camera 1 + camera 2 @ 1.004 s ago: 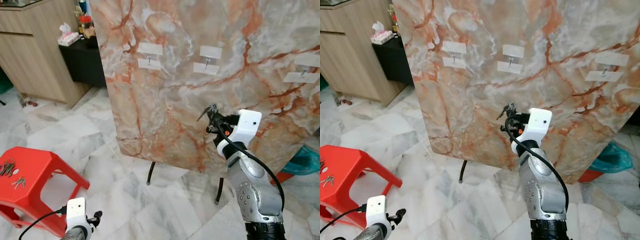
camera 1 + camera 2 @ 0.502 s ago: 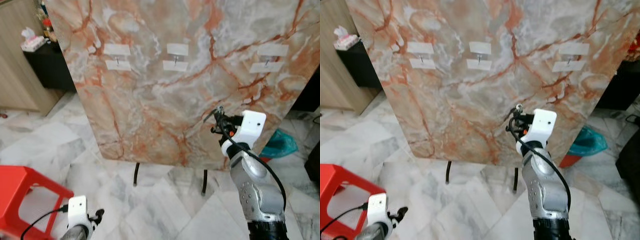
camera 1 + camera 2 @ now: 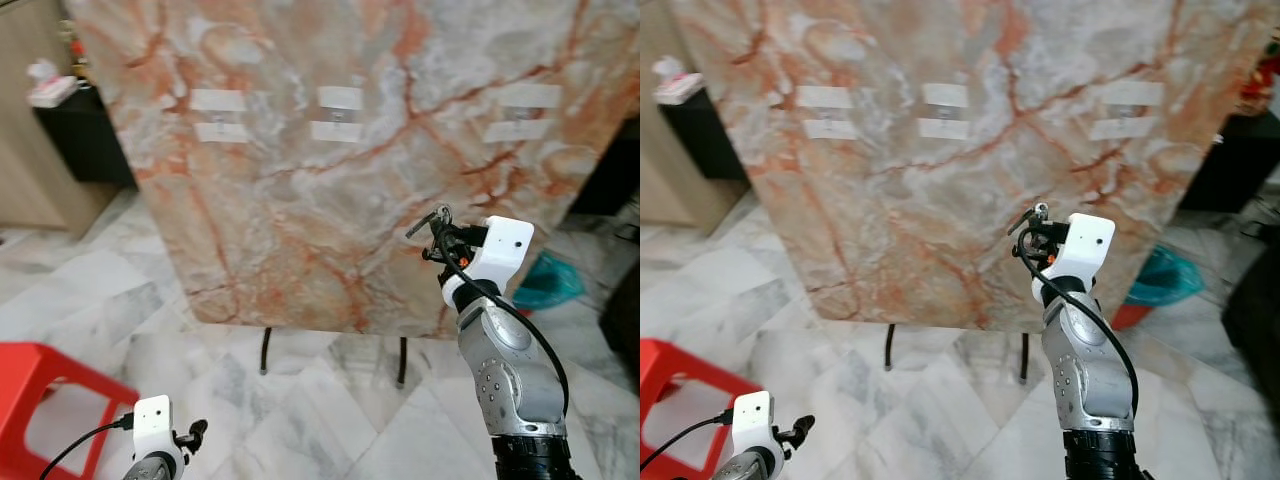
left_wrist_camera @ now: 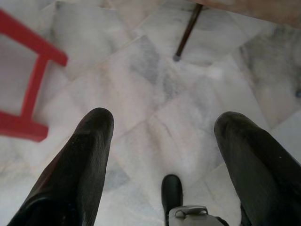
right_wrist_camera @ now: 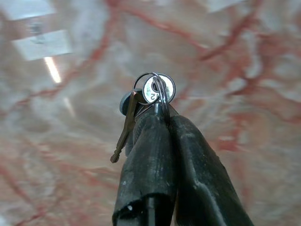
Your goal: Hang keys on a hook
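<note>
Marble-patterned in orange and grey, a big panel (image 3: 330, 170) stands upright on thin dark legs (image 3: 264, 352) over the pale marble floor (image 3: 300, 410). Three hooks sit in a row high on its face, each between two white strips: a left hook (image 3: 220, 118), a middle hook (image 3: 338, 113) and a right hook (image 3: 517, 117).

Right gripper (image 3: 438, 232) is raised in front of the panel's lower right part, well below the row of hooks. Its jaws are pressed together on the keys (image 5: 151, 96), pinching the ring at the tips, with one key hanging down beside the fingers (image 5: 150, 160).

Left gripper (image 4: 164, 136) hangs low over the floor, its jaws spread wide with nothing between them. A red stool (image 3: 40, 400) stands at the robot's left, near that arm. A red bin lined with a teal plastic bag lies behind the panel's right edge.
</note>
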Tool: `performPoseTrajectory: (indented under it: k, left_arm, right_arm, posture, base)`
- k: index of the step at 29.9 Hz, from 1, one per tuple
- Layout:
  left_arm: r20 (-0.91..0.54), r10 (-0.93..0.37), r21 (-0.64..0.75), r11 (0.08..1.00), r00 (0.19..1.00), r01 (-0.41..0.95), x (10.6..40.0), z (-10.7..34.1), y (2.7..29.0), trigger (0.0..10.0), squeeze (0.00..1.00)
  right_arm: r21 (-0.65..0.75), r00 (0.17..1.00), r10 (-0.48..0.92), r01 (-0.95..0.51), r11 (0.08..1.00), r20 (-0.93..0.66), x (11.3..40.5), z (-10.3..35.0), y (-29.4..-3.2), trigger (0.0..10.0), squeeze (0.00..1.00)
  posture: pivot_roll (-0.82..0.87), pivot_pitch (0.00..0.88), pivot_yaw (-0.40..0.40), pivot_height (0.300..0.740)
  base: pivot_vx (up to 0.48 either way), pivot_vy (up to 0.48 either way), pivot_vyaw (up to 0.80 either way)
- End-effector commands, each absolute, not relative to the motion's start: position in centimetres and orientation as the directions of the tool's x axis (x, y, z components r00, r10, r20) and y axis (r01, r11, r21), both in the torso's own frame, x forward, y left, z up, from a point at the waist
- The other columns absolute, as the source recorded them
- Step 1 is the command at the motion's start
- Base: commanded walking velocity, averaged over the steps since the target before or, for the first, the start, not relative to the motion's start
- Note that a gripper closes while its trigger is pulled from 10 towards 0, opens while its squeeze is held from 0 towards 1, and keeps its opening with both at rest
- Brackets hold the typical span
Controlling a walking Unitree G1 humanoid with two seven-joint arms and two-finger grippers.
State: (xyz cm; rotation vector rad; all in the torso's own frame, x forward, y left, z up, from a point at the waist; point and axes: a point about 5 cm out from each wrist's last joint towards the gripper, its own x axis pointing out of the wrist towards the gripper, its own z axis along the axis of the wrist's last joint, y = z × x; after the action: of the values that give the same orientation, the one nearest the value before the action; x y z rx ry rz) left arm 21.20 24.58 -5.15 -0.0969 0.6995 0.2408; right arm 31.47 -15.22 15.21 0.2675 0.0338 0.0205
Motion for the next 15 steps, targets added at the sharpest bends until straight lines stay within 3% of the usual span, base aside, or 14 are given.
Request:
performPoseTrajectory:
  k: [1, 4, 9, 15]
  left_arm:
    - [-0.651, 0.189, -0.023, 0.963, 0.736, -0.267, 21.05, -5.24, 24.63, 10.0, 0.00]
    - [-0.652, 0.190, -0.025, 0.962, 0.734, -0.271, 21.05, -5.24, 24.63, 10.0, 0.00]
    - [-0.651, 0.195, -0.028, 0.960, 0.733, -0.279, 21.12, -5.19, 24.71, 10.0, 0.00]
    - [-0.645, 0.189, -0.023, 0.964, 0.740, -0.266, 21.26, -5.10, 24.66, 10.0, 0.00]
  right_arm:
    - [0.259, 1.000, 0.022, -0.017, 0.966, -0.017, 31.65, 15.55, -15.04, 10.0, 0.00]
    - [0.256, 1.000, 0.024, -0.019, 0.966, -0.016, 31.62, 15.54, -14.94, 10.0, 0.00]
    - [0.255, 1.000, 0.023, -0.019, 0.967, -0.014, 31.62, 15.55, -14.89, 10.0, 0.00]
    - [0.249, 1.000, 0.025, -0.021, 0.968, -0.012, 31.62, 15.54, -14.81, 10.0, 0.00]
  posture:
    - [0.03, 0.061, 0.003, 0.740]
    - [0.03, 0.061, 0.004, 0.740]
    - [0.03, 0.062, 0.004, 0.740]
    - [0.03, 0.061, 0.004, 0.740]
  base:
    - [0.000, 0.000, -0.78]
    - [0.000, 0.097, -0.78]
    - [0.000, 0.462, -0.77]
    - [0.000, 0.000, -0.77]
